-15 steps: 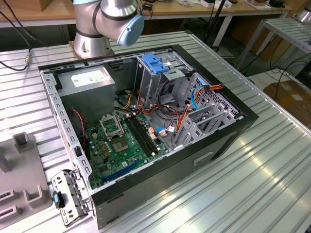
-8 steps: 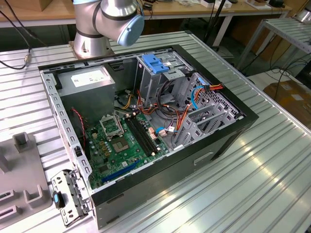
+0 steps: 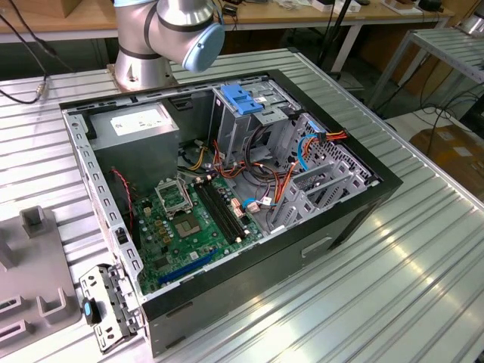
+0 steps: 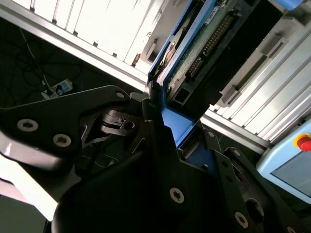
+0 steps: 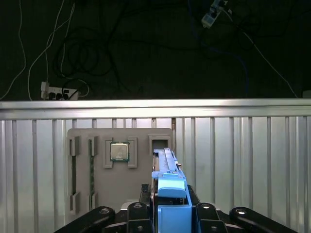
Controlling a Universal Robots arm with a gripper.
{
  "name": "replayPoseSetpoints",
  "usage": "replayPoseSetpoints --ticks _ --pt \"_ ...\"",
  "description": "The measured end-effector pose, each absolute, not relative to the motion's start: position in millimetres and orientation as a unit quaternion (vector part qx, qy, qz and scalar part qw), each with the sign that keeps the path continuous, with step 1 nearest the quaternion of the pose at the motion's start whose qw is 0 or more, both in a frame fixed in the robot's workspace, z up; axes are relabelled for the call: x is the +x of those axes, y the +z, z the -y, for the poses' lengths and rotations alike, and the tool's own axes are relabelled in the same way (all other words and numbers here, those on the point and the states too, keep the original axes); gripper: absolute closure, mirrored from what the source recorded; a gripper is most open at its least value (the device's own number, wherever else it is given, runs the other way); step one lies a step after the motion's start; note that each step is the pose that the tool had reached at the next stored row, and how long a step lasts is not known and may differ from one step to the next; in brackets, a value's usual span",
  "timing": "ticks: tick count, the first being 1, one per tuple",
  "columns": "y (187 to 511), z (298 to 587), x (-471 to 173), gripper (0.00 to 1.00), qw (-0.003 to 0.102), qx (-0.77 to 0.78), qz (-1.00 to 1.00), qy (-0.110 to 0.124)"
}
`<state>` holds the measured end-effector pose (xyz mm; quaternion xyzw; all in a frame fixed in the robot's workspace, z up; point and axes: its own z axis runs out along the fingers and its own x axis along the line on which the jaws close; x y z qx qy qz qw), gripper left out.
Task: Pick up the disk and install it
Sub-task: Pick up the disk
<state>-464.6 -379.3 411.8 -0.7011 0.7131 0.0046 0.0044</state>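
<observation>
I see my tool point(image 5: 171, 216) clamped on the disk point(image 5: 166, 170), held edge-on over a grey fixture tray point(image 5: 121, 194), ribbed metal desk point(image 5: 243, 160), dark cable-strewn floor point(image 5: 146, 53) beyond

Exterior view high and oblique over open black computer case point(image 3: 302, 249); both wrist views tight along silver-grey blue-railed disk point(image 5: 167, 167).

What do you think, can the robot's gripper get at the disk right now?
Yes, it seems so: in the first wrist view the disk stands on edge right in the gripper, which looks closed on it, with nothing in between.
</observation>
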Motion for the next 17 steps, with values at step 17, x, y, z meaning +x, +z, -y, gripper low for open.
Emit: replayPoseSetpoints --ticks 17 --pt "442 379 -465 0.63 0.004 -0.701 -0.713 0.005"
